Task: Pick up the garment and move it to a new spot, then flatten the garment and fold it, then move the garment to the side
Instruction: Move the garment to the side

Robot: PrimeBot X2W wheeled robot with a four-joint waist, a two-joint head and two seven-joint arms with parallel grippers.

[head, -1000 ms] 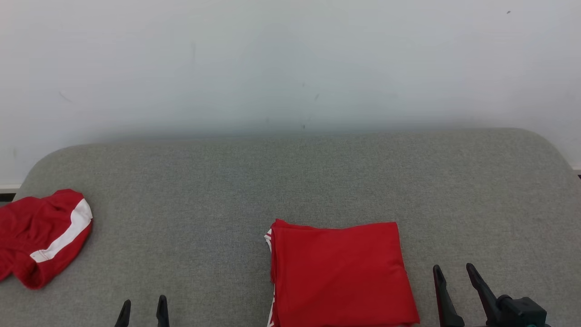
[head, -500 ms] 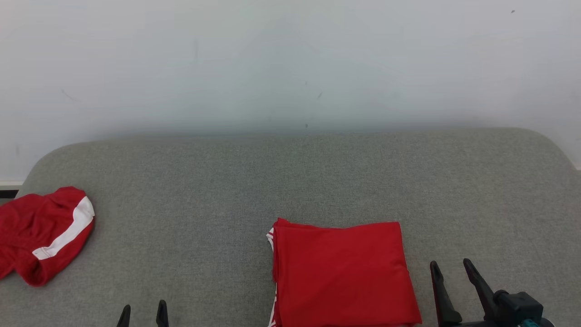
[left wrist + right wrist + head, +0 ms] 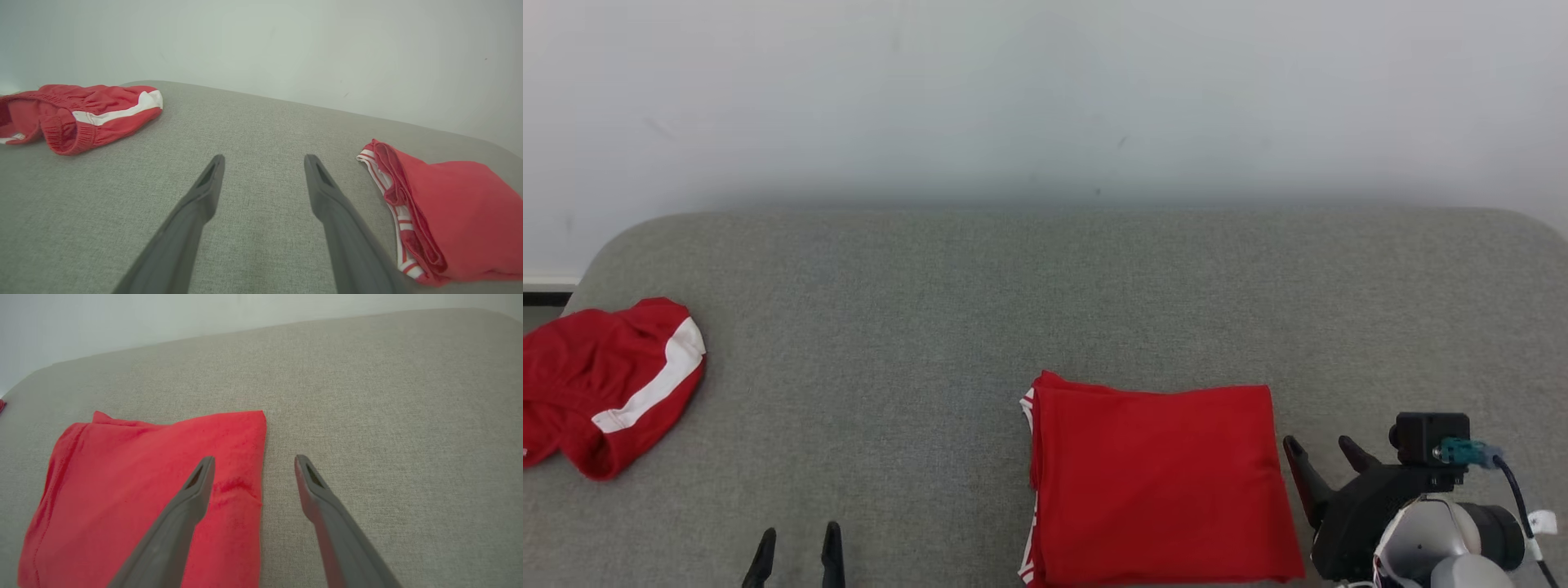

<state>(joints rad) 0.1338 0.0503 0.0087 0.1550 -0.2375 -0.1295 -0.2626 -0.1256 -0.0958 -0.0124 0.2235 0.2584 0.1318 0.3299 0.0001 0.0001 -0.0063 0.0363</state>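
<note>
**Head view.** Folded garment (image 3: 1160, 482): flat red rectangle at 5 o'clock on the grey woven cushion (image 3: 1013, 286). Right gripper (image 3: 1319, 447) is just beside its right edge, fingers spread, empty. Left gripper (image 3: 799, 535) is at 7 o'clock, also spread and empty. Crumpled red piece (image 3: 605, 384), white stripe, at 9 o'clock.

**Left wrist view.** Stacked striped hems of the folded garment (image 3: 445, 212) at 4 o'clock.

**Right wrist view.** One finger lies over the garment's edge; contact unclear.

**Handling, judged.** Light, limp knit. Pinch all layers at the edge.

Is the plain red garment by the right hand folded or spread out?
Folded: the plain red garment is a neat rectangle, layers stacked along one edge.
</note>
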